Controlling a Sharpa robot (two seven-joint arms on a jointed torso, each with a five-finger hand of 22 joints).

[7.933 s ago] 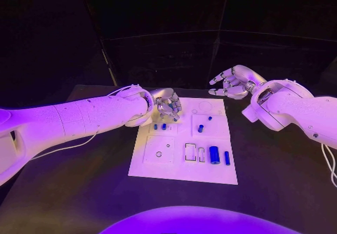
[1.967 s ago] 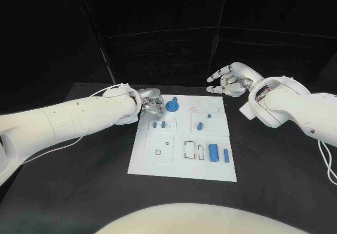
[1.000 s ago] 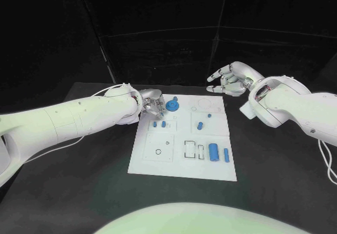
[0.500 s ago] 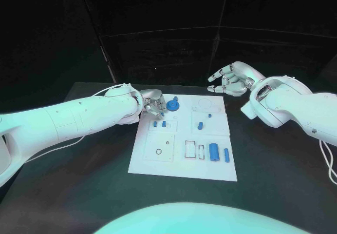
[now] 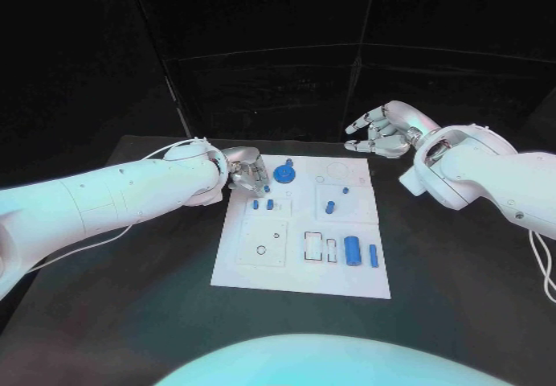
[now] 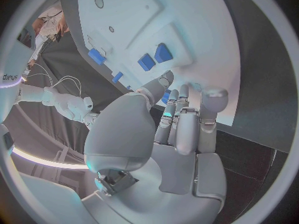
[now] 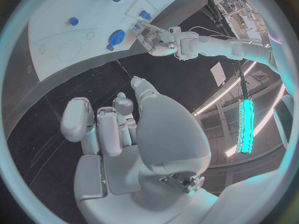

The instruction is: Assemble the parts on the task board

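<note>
**Left hand draws back from the round blue part**

Since the oldest frame, a round blue part [image 5: 286, 174] has appeared standing near the task board's [image 5: 296, 277] far edge, at about 12 o'clock, and the left hand has eased slightly away from it.

On the black table [image 5: 128, 322] the white board lies at centre. The left hand [image 5: 248, 175] hovers at the board's 11 o'clock corner, fingers loosely curled and holding nothing that I can make out. The right hand [image 5: 382, 133] hangs past the 1 o'clock corner, fingers apart and empty.

Progress looks early to middling. The round part seems seated. A large blue cylinder [image 5: 351, 252] and a slim blue bar [image 5: 373, 256] lie loose at 4 o'clock, beside an empty rectangular slot [image 5: 312, 248]. Two small blue blocks [image 5: 264, 205] sit at 10 o'clock, and a short blue peg [image 5: 330, 209] near centre.

Whether those small pieces are seated or merely resting is too fine to tell. The left fingertips show clear of the wrist.
</note>
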